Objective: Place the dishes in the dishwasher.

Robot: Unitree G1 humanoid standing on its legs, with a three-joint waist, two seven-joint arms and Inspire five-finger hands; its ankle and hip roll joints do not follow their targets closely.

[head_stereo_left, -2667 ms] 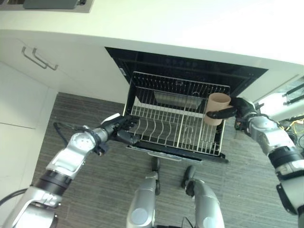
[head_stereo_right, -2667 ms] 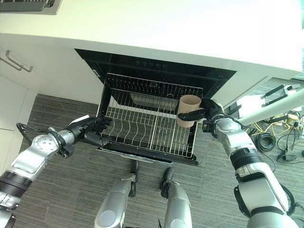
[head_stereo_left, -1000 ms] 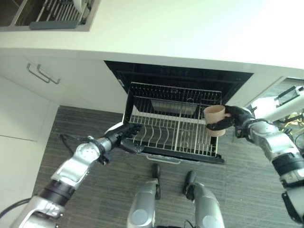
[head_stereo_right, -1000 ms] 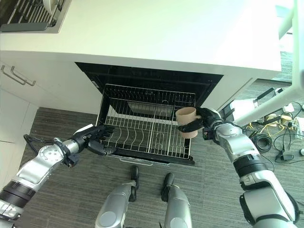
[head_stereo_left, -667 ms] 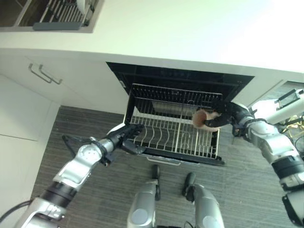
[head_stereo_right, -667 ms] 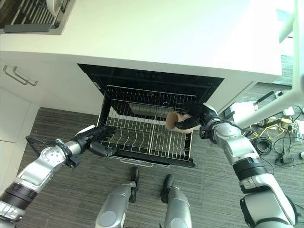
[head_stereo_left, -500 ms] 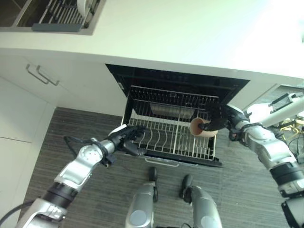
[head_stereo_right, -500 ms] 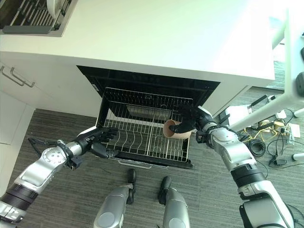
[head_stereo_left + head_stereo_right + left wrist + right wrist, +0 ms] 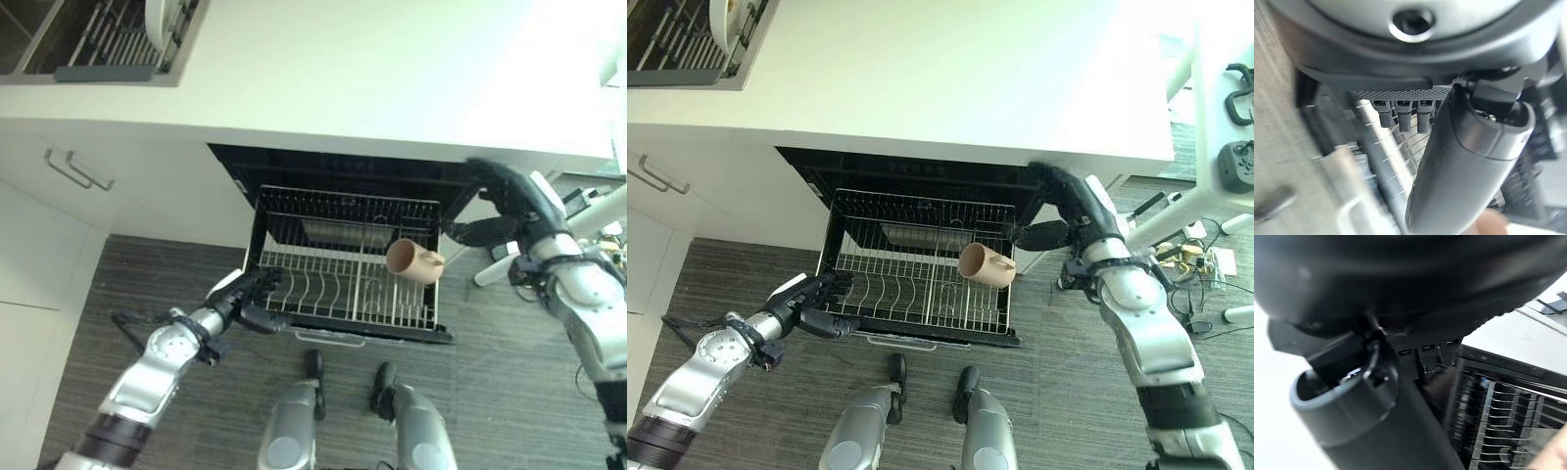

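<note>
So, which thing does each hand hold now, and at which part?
The left hand is open at the rack's front left corner. The right hand holds nothing; the mug lies in the rack.

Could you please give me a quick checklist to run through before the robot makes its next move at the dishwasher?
1. Cup released into the rack: ok, it lies tipped on its side at the rack's right end, no hand on it.
2. Cup seated stably between the wires: cannot tell.
3. Right hand clear of the rack: ok, open and raised by the counter edge.
4. Left hand steadying the rack: not ok, it is at the front left corner; it does not grip.
5. Rack fully pulled out: ok.
6. More dishes to load: not ok, a plate stands in the drying rack on the counter.
</note>
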